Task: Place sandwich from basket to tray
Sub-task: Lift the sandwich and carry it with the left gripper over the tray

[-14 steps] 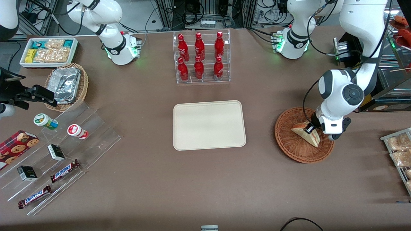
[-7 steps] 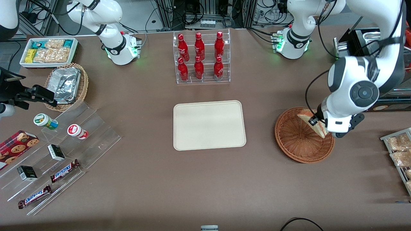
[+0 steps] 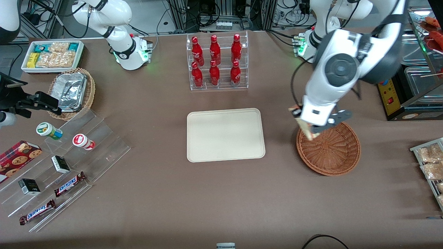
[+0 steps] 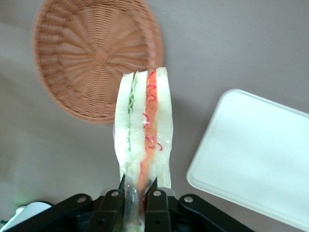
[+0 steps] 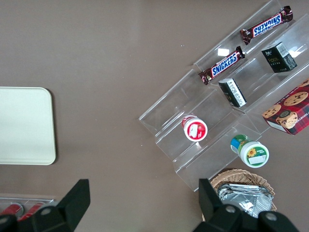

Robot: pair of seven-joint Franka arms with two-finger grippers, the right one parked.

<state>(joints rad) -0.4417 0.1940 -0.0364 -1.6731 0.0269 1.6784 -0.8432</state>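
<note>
The left arm's two-finger gripper (image 4: 137, 195), clamped on the triangular white-bread sandwich (image 4: 143, 135) with red and green filling, had lifted it clear of the round reddish-brown wicker basket (image 3: 332, 152) within the last second. It hung above the basket's rim nearest the flat cream rectangular tray (image 3: 225, 135), wrist bent downward, the carry likely just begun.

Even overhead light, soft shadows, little glare.
Your front view is bright and sharp: faint shadows edge the tray (image 3: 225, 135) and basket (image 3: 328, 148), and the foil (image 3: 71, 90) glints. The gripper (image 3: 306, 125), above the basket's rim nearest the tray, pinches the sandwich (image 4: 144, 130), which blurs close to its fingers (image 4: 155, 195).
</note>
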